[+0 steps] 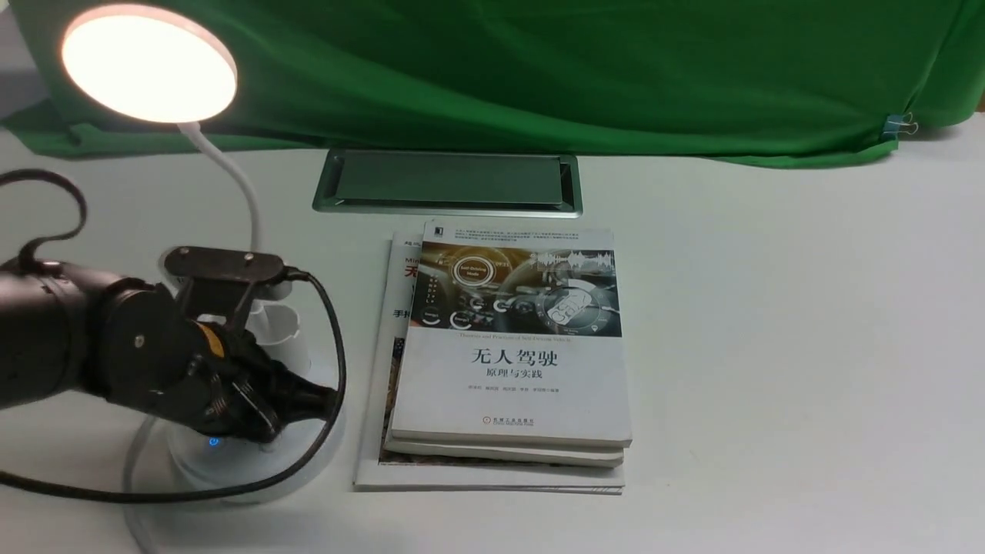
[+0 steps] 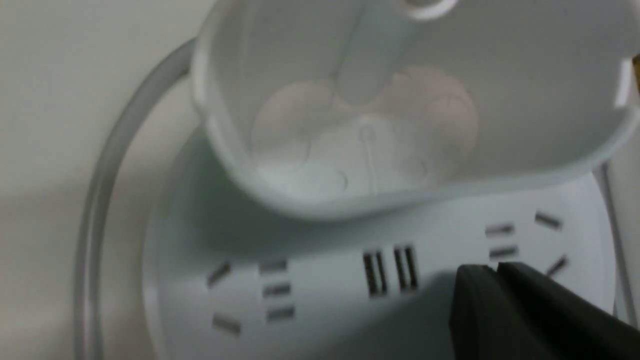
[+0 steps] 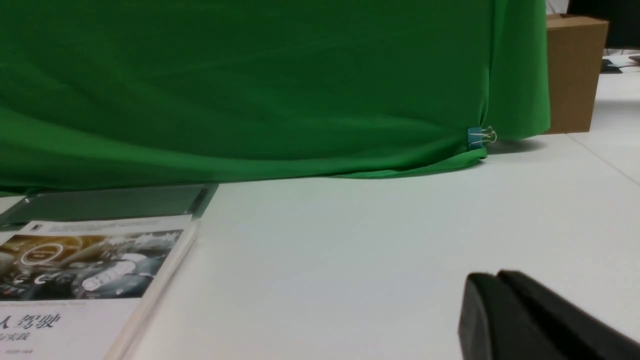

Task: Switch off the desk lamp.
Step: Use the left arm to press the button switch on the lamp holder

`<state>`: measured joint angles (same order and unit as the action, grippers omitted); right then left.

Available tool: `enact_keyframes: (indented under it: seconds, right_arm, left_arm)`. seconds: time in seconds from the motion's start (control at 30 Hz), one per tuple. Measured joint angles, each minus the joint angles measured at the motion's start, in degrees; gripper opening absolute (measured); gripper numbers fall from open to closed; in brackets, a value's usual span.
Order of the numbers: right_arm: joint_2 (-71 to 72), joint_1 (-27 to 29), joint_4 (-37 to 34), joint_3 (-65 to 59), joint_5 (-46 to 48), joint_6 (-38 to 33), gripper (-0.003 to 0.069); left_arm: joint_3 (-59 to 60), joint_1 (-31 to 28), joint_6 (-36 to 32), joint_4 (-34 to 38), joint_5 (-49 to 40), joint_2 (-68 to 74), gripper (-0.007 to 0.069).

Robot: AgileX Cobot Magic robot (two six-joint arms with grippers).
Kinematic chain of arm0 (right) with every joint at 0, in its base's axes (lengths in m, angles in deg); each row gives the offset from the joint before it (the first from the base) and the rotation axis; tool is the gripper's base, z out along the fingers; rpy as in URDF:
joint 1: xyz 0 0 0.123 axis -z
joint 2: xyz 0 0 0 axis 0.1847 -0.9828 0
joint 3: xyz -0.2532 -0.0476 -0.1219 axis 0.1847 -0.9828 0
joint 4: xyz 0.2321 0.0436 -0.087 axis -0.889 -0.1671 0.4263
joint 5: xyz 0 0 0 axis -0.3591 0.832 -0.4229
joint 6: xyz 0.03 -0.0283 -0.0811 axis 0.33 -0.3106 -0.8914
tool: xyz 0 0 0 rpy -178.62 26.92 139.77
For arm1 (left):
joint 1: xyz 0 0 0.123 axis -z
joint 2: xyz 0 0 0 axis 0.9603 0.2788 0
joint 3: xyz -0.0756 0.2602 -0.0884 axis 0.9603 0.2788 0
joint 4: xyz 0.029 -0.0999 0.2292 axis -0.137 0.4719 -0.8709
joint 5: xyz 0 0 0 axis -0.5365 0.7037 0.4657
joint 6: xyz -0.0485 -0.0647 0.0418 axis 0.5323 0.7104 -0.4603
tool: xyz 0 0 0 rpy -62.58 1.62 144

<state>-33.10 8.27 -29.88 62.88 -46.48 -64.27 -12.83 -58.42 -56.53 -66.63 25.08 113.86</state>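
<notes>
The white desk lamp stands at the table's left. Its round disc head point(image 1: 148, 63) glows warm and is lit. A thin neck point(image 1: 240, 185) curves down to a small cup holder point(image 1: 278, 332) and a round base point(image 1: 308, 455) with a blue light point(image 1: 213, 442). My left gripper point(image 1: 327, 402) is shut and empty, its tip low over the base. In the left wrist view the shut fingertips point(image 2: 495, 272) sit just above the base's sockets point(image 2: 390, 270), under the cup holder point(image 2: 350, 150). The right gripper point(image 3: 492, 280) is shut and empty above bare table; it does not show in the front view.
A stack of books point(image 1: 508, 354) lies right of the lamp base, also seen in the right wrist view point(image 3: 85, 280). A metal-rimmed cable hatch point(image 1: 448, 181) sits behind them. Green cloth point(image 1: 539, 69) hangs at the back. A black cable point(image 1: 323, 323) loops off my left wrist over the base.
</notes>
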Motion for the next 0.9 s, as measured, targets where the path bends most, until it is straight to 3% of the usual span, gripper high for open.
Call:
enact_keyframes:
  seconds: [0.27, 0.73, 0.9]
  right_arm:
    - [0.00, 0.00, 0.00, 0.00, 0.00, 0.00, 0.0035]
    - [0.00, 0.00, 0.00, 0.00, 0.00, 0.00, 0.0035]
    - [0.00, 0.00, 0.00, 0.00, 0.00, 0.00, 0.0035]
  left_arm:
    - [0.13, 0.00, 0.00, 0.10, -5.51, -4.86, 0.0019]
    - [0.84, -0.27, -2.36, 2.95, -1.24, 1.03, 0.0019]
    - [0.64, -0.73, -1.02, 1.11, -5.36, -3.30, 0.0019]
